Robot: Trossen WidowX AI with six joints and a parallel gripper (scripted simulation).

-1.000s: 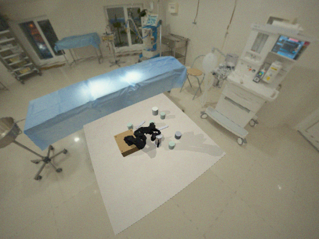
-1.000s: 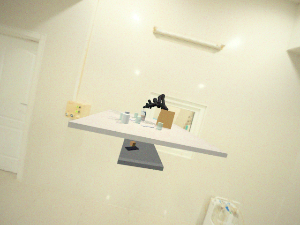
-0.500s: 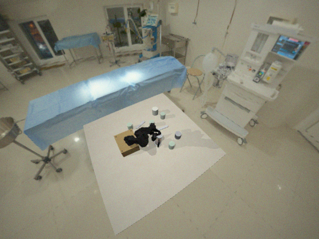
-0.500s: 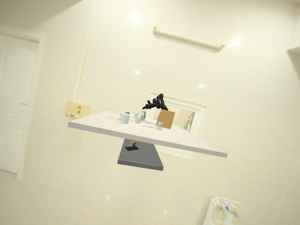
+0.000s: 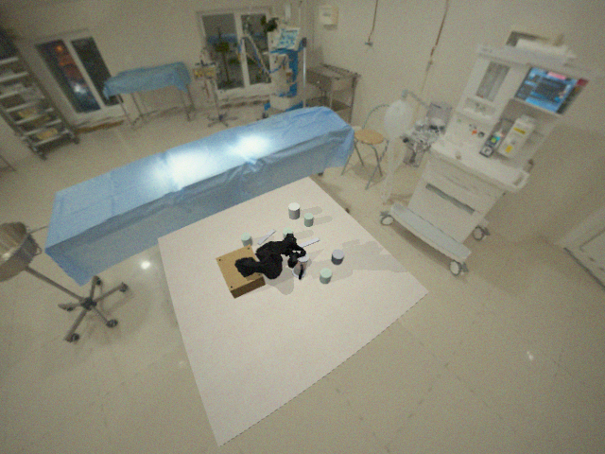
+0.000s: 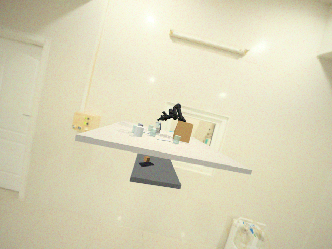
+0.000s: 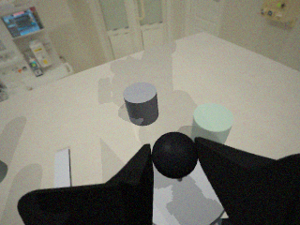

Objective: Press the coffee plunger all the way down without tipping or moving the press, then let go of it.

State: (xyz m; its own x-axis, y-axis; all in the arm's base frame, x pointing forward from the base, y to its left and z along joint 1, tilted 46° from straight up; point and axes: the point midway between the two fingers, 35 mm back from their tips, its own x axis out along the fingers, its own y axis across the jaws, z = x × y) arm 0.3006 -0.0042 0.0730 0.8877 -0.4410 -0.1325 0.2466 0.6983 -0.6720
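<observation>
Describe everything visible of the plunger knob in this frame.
The plunger knob is a smooth matte black ball, seen in the wrist view clamped between the two black fingers of the end effector, touching both. A thin rod drops from its underside toward the pale grey lid just below. It looks upright.

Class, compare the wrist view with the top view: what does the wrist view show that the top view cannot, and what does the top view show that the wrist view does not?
Only the wrist view shows the gripper shut on the black plunger knob, one finger on each side.

Only the top view shows the whole white table, the brown box under the arm's base, and the blue-draped bed.

Both show the dark grey cylinder and the pale green cylinder standing near the press.
</observation>
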